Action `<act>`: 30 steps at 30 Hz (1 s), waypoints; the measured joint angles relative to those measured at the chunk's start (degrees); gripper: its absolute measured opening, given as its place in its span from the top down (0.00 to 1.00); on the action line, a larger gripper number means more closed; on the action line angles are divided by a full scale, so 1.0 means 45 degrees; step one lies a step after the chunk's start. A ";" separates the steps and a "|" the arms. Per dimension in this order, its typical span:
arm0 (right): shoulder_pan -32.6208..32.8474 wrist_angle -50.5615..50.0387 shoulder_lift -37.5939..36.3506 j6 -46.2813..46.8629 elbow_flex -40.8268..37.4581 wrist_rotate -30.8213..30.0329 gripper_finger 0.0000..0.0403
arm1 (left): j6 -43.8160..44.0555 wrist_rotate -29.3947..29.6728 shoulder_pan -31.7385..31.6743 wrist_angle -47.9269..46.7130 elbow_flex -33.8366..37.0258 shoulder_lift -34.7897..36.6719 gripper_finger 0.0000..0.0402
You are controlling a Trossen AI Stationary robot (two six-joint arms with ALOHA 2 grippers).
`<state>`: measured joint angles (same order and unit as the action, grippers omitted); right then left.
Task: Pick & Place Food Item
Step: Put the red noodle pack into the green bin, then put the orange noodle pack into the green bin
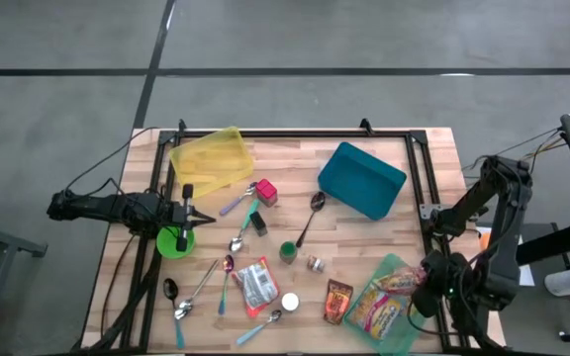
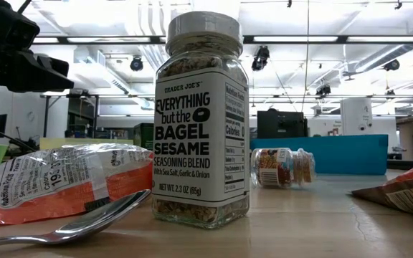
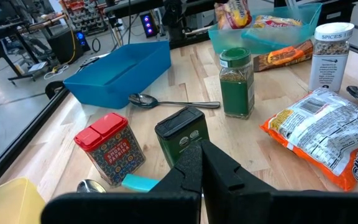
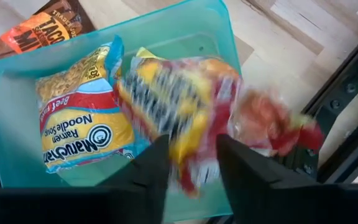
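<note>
A translucent teal bin (image 1: 394, 265) stands at the table's near right corner. In it lies a yellow-and-red ramen packet (image 4: 79, 124). A second yellow-and-red packet (image 4: 185, 106) shows blurred over the bin's right half. My right gripper (image 4: 191, 146) points down over this bin (image 1: 426, 289), fingers apart, with the blurred packet's lower end in the gap. My left gripper (image 3: 201, 163) stays shut and bare at the table's left edge (image 1: 198, 214). Another orange-and-white noodle packet (image 1: 257, 285) lies flat on the table near the front. My right gripper stands open from above with the blurred packet's lower end (image 4: 188, 177) between its two fingers (image 4: 157, 165). I cannot tell whether either finger touches the packet. Most of the packet lies over the bin's inside.
A blue bin (image 1: 361, 178) and a yellow bin (image 1: 211, 158) stand at the back. Several spoons and spice jars lie between them and the front, among them a green jar (image 1: 288, 251) and a bagel seasoning jar (image 2: 201, 118). A brown taco packet (image 1: 338, 302) lies beside the teal bin.
</note>
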<state>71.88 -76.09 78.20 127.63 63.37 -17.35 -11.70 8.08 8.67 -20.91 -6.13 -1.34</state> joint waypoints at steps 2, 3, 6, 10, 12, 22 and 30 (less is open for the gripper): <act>0.0000 0.0004 -0.0093 -0.0134 -0.0005 -0.0005 0.56 | 0.0000 0.0000 0.0004 0.0000 -0.0004 0.0000 1.00; 0.0000 -0.0004 -0.0163 -0.0214 -0.0005 -0.0004 0.53 | -0.0001 0.0000 0.0002 0.0000 -0.0004 0.0000 1.00; 0.0000 -0.0110 -0.0400 -0.0310 -0.0005 -0.0023 0.46 | 0.0000 0.0000 0.0004 0.0000 -0.0004 0.0000 1.00; -0.0010 -0.0571 -0.0669 -0.0361 -0.0005 -0.0189 0.41 | 0.0000 0.0000 0.0000 0.0000 0.0001 0.0000 1.00; -0.0032 -0.0889 -0.0811 -0.0426 -0.0008 -0.0557 0.41 | 0.0000 0.0000 0.0002 0.0000 0.0001 0.0000 1.00; -0.0320 -0.1842 -0.1139 -0.2294 -0.0015 -0.4882 0.41 | 0.0000 -0.0003 0.0004 0.0000 -0.0004 0.0000 1.00; -0.1616 -0.1833 -0.1206 -0.5838 -0.0019 -0.8116 0.41 | 0.0000 0.0000 0.0001 0.0000 -0.0003 0.0000 1.00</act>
<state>64.61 -84.34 72.78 101.36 63.29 -53.87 -11.70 8.08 8.68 -20.91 -6.15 -1.34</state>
